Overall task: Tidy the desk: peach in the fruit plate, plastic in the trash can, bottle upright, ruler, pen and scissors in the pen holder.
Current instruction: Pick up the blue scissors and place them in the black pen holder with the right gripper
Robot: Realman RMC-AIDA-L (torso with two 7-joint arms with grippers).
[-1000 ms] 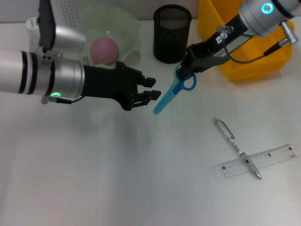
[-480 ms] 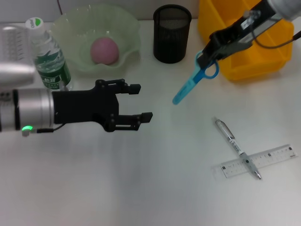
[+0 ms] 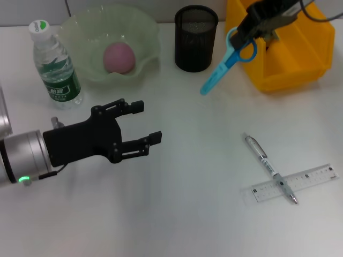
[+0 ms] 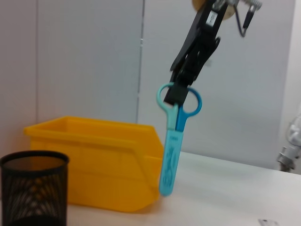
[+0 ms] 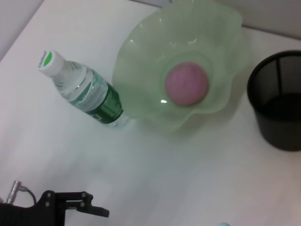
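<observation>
My right gripper (image 3: pixel 247 33) is shut on the handles of the blue scissors (image 3: pixel 225 61) and holds them in the air, blades hanging down, between the black mesh pen holder (image 3: pixel 196 37) and the yellow bin (image 3: pixel 289 48). The left wrist view shows the scissors (image 4: pixel 173 146) hanging from that gripper (image 4: pixel 181 92). My left gripper (image 3: pixel 142 123) is open and empty above the bare table at the left. The peach (image 3: pixel 118 57) lies in the green fruit plate (image 3: pixel 144 32). The bottle (image 3: pixel 53 67) stands upright. The pen (image 3: pixel 268 166) lies across the ruler (image 3: pixel 300 183) at the right front.
The yellow bin stands at the back right, next to the pen holder (image 4: pixel 33 188). The right wrist view shows the bottle (image 5: pixel 87 94), the fruit plate (image 5: pixel 136 70) with the peach (image 5: pixel 186 84), and the pen holder (image 5: pixel 277 108).
My right gripper has lifted the scissors up and back to the right, towards the yellow bin. My left arm has drawn back to the left and nearer me, uncovering the bottle.
</observation>
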